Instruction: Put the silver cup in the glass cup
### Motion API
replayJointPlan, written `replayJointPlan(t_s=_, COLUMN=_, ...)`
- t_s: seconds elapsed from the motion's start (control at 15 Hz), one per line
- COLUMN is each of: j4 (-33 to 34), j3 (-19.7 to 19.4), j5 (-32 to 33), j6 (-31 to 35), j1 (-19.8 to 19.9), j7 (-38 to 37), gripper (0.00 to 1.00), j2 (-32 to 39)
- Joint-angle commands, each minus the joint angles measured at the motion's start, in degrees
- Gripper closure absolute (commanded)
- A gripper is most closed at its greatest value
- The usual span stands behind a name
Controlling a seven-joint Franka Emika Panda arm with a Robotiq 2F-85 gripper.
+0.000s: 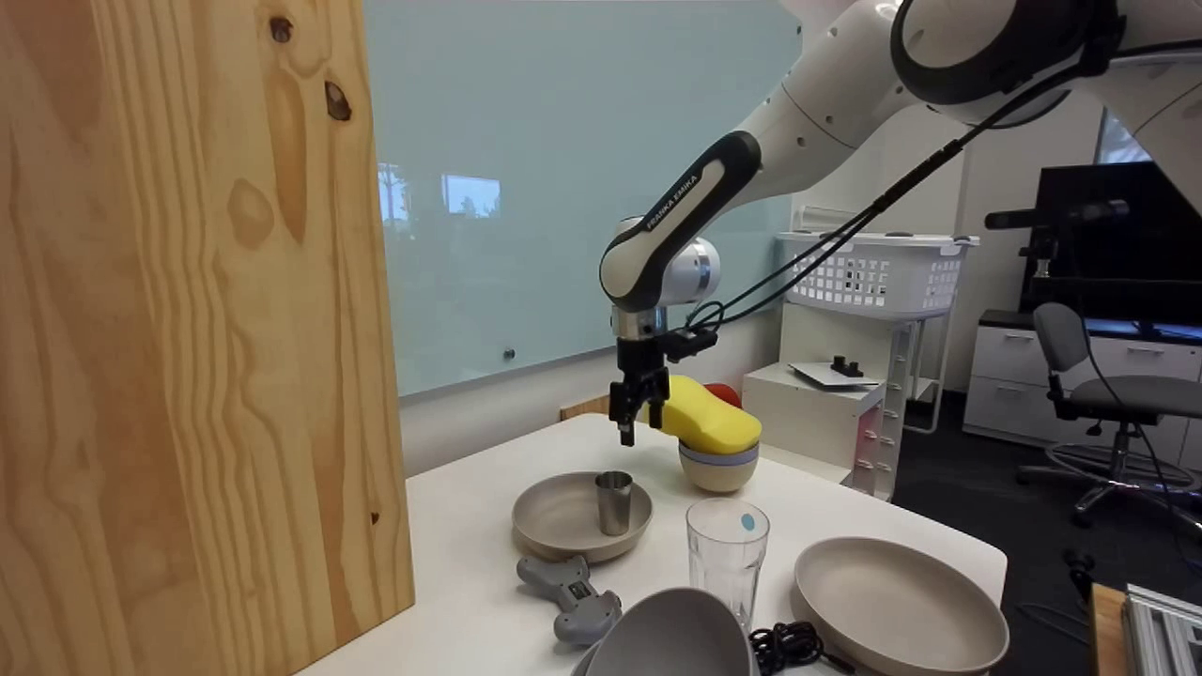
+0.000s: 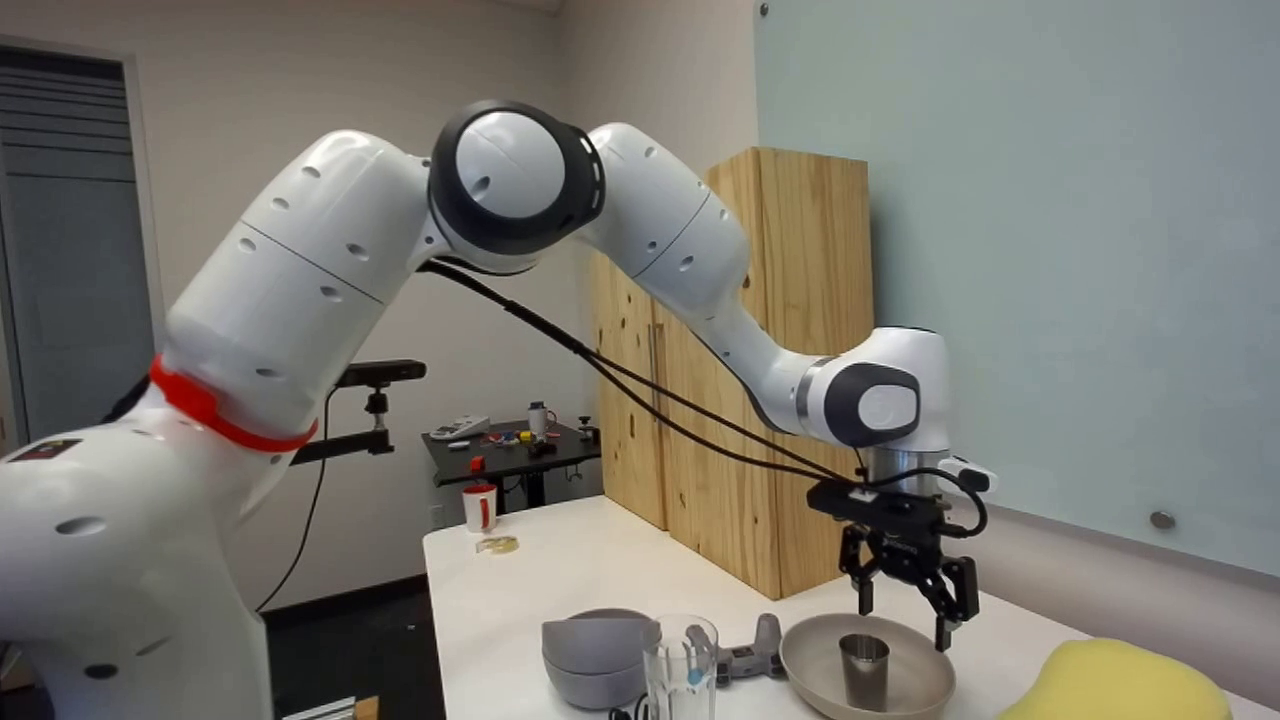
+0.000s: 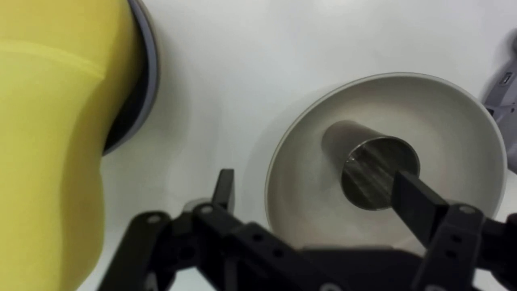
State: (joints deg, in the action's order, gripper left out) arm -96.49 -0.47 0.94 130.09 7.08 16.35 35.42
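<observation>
Over the dish (image 1: 556,518), my claw (image 2: 904,618) gapes empty.
In an exterior view, the glass (image 1: 725,556) stands at four o'clock from the metal cup (image 1: 615,507) in the dish. The cup's likely light, stiff, slick; I'd pinch its upper walls.

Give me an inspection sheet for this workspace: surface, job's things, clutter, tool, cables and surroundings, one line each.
Surface: white table, several things set on it.
Job's things: silver cup upright inside a shallow tan bowl; glass cup upright outside that bowl, silver cup not yet in it.
Clutter: grey game controller, stacked grey bowls, another tan dish, yellow object in or on a cream bowl, red-and-white mug.
Tool: open, raised over the white table, apart from the silver cup; gripped: nothing seen.
Cables: black cables along the arm; coiled black cable beside the glass cup.
Surroundings: wooden cabinet, pale wall panel, white laundry basket, office chair.
</observation>
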Motion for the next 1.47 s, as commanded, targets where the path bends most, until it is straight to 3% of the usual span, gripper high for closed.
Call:
replayJointPlan(t_s=0.0, j4=0.13, j3=2.84, j5=-3.43, j6=1.86, j1=2.09, j7=3.09, gripper=0.0, j2=2.07)
replayJointPlan(t_s=0.93, j4=0.53, j3=2.96, j5=-2.65, j6=3.23, j1=1.73, j7=2.47, gripper=0.0, j2=5.03)
replayJointPlan(t_s=1.07, j4=0.39, j3=2.84, j5=-2.38, j6=3.43, j1=1.72, j7=2.5, gripper=0.26, j2=4.93)
replayJointPlan(t_s=1.4, j4=-0.4, j3=2.73, j5=-1.68, j6=4.42, j1=1.65, j7=3.14, gripper=0.65, j2=3.99)
